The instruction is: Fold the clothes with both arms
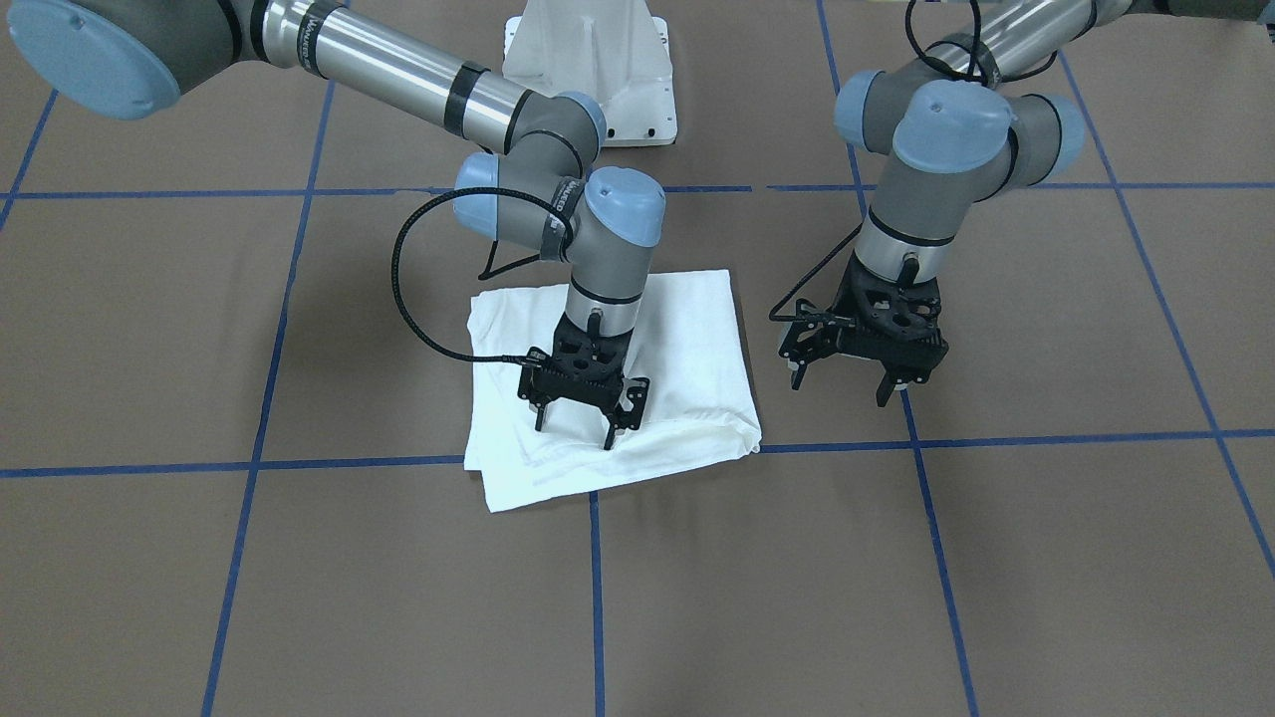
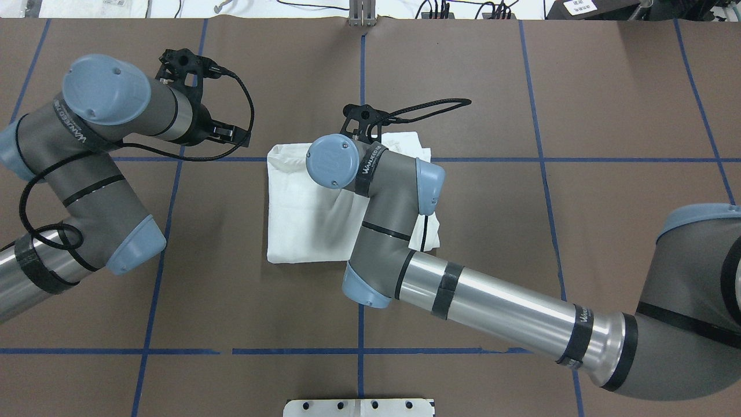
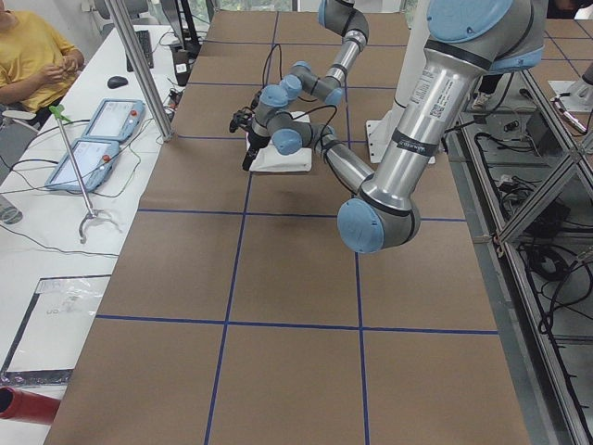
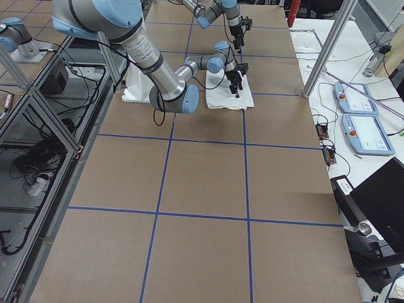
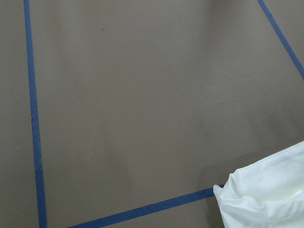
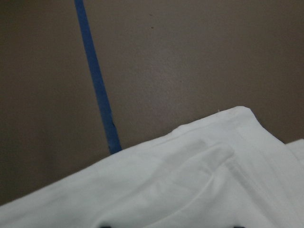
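While the white T-shirt [image 1: 697,329] lies folded into a rough rectangle near the middle of the brown desk [image 1: 299,597], we see the right gripper [image 1: 574,436] poised over its operator-side edge. Its jaws are spread wide, with the tips at or just above the cloth, pinching nothing. In the front-facing view the left gripper [image 1: 839,391] hangs at three o'clock from the T-shirt, clear of it, likewise wide open and empty.

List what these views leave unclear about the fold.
- Right gripper: whether its fingertips press the shirt; overhead, its own wrist covers them; wrist view cuts them off.
- Shirt's middle: overhead, hidden under the right arm.
- Side views: left gripper and right gripper too small to judge.
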